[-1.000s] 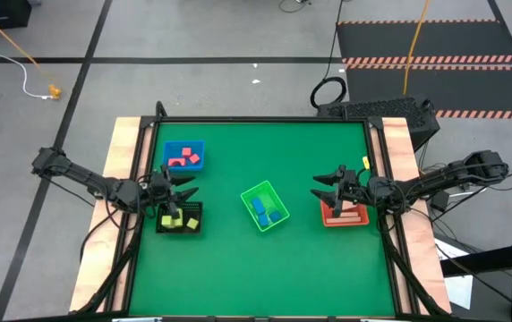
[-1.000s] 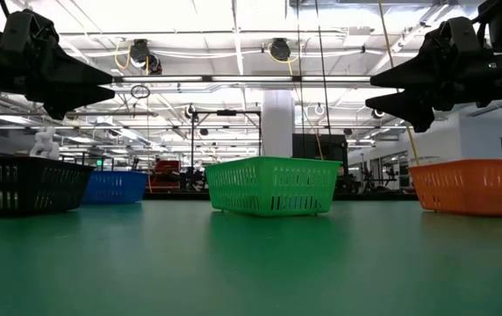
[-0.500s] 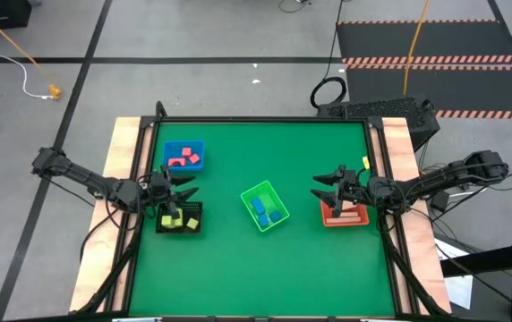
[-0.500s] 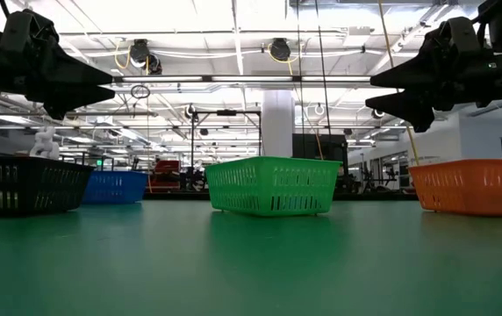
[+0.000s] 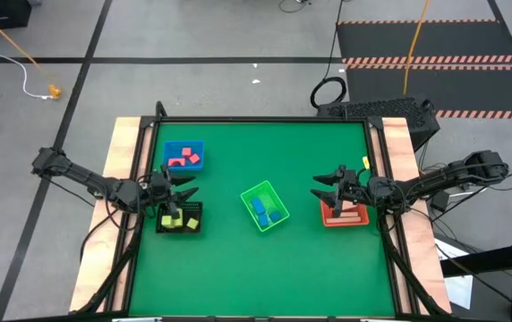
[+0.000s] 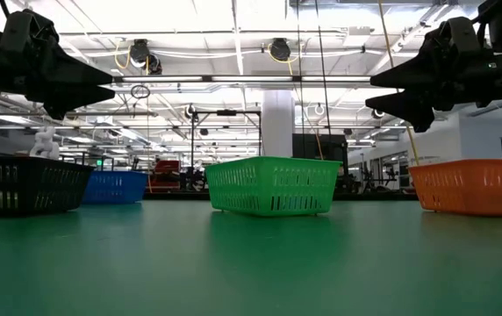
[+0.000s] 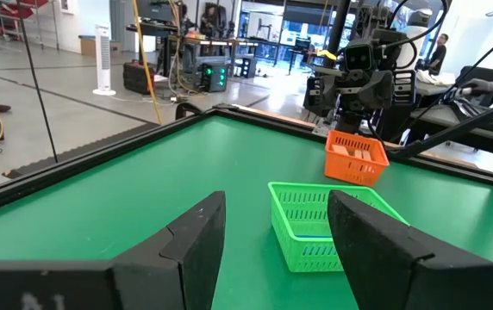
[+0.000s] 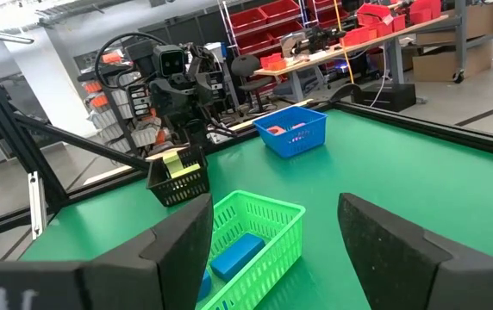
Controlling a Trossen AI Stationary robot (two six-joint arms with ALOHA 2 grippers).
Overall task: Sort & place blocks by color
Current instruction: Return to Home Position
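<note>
Four bins stand on the green table (image 5: pixel 238 268). The blue bin (image 5: pixel 184 155) holds red and pink blocks (image 5: pixel 184 159). In the black bin (image 5: pixel 180 218) lie yellow blocks (image 5: pixel 168 221), and in the green bin (image 5: pixel 265 207) blue blocks (image 5: pixel 265 211). The orange-red bin (image 5: pixel 347 215) is partly hidden under my right arm. My left gripper (image 5: pixel 191 186) hangs open and level above the black bin's far side, holding nothing. My right gripper (image 5: pixel 315 190) hangs open and level above the orange-red bin's left side, also holding nothing. The two grippers point at each other.
Bare green table lies between the bins and along the near side (image 6: pixel 251 263). Wooden rails (image 5: pixel 122 161) and a black frame border the table left and right. The low view shows both grippers (image 6: pixel 102 86) (image 6: pixel 381 88) well above the bin rims.
</note>
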